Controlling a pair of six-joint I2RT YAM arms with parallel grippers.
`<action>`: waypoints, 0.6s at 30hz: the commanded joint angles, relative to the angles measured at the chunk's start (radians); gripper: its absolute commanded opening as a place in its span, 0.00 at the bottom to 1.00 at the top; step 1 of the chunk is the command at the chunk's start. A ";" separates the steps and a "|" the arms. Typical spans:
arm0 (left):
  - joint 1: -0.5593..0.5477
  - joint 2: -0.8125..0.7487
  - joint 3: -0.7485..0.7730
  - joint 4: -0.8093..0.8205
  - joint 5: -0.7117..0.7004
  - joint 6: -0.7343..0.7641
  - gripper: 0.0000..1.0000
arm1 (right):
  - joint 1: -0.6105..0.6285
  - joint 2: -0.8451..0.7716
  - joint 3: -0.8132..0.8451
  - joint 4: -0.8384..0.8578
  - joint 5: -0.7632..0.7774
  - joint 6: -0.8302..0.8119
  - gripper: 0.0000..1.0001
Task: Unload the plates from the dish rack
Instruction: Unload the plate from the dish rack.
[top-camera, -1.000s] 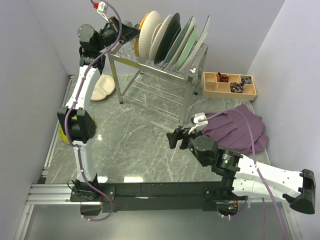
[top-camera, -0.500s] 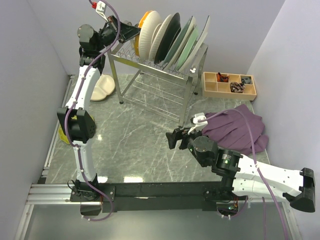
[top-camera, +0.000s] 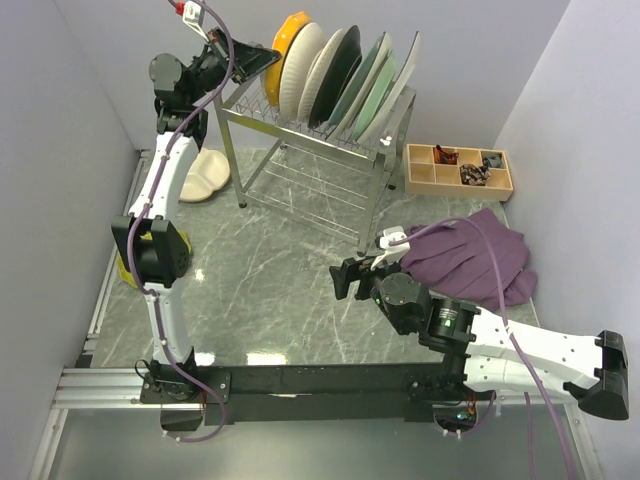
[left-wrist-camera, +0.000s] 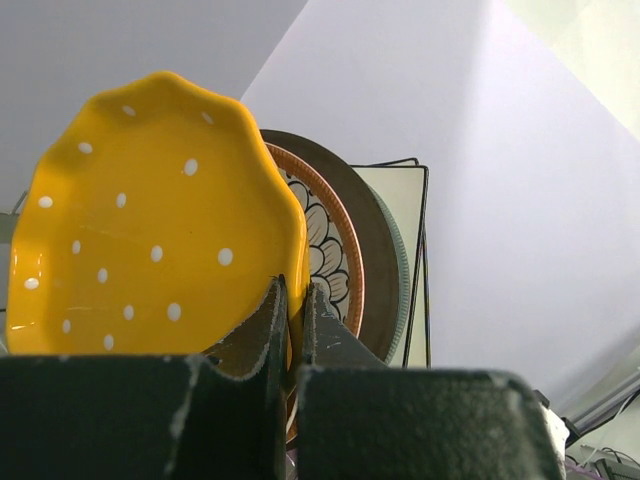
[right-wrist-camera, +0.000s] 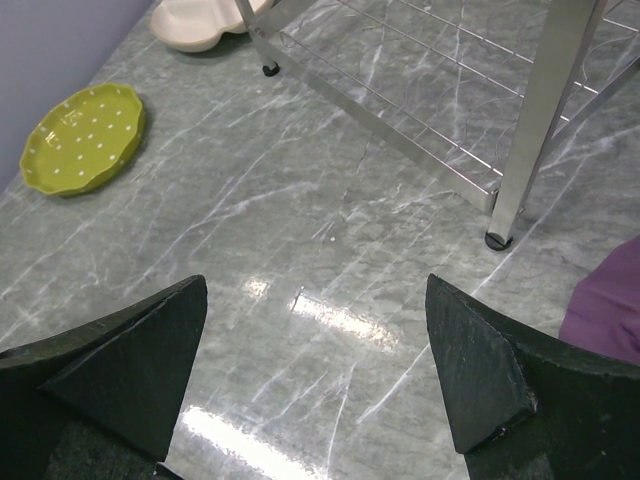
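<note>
The left gripper (left-wrist-camera: 292, 300) is raised at about 11 o'clock of the marble table (top-camera: 280, 270), at the left end of the top tier of the dish rack (top-camera: 300, 135). Its fingers (left-wrist-camera: 262, 330) are pressed together on the lower rim of the orange-yellow scalloped plate (left-wrist-camera: 150, 240). This white-dotted plate stands nearly upright at the left end of the row. The gripper hides whether its bottom edge sits between the prongs.

Just behind it in the left wrist view stands the brown petal-patterned plate (left-wrist-camera: 328, 255), then a dark brown plate. From above, the row runs on toward 1 o'clock, with a nearly black plate (top-camera: 338, 70) in the middle and a white square plate (top-camera: 403, 85) at the far end. All of them lean to the right.

The right gripper (right-wrist-camera: 315, 390) hangs low near the table's centre, toward 5 o'clock. Its fingers (right-wrist-camera: 120, 350) are spread wide over bare marble, gripping nothing.

Two plates lie flat on the table. A yellow-green dotted plate (right-wrist-camera: 85, 138) is at 9 o'clock, partly behind the left arm in the top view. A cream divided plate (top-camera: 205, 172) is at 10 o'clock, just beside the rack's left leg.

A wooden compartment tray (top-camera: 458, 170) sits at 2 o'clock. A purple cloth (top-camera: 470, 255) is bunched at 3 o'clock, near the right arm.
</note>
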 joint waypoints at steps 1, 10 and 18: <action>0.008 -0.138 -0.016 0.219 -0.074 -0.019 0.01 | 0.013 0.003 0.051 0.013 0.038 -0.010 0.95; 0.024 -0.166 -0.022 0.215 -0.094 0.004 0.01 | 0.019 -0.008 0.047 0.014 0.042 -0.013 0.95; 0.041 -0.218 -0.042 0.129 -0.101 0.093 0.01 | 0.026 -0.011 0.050 0.013 0.050 -0.016 0.95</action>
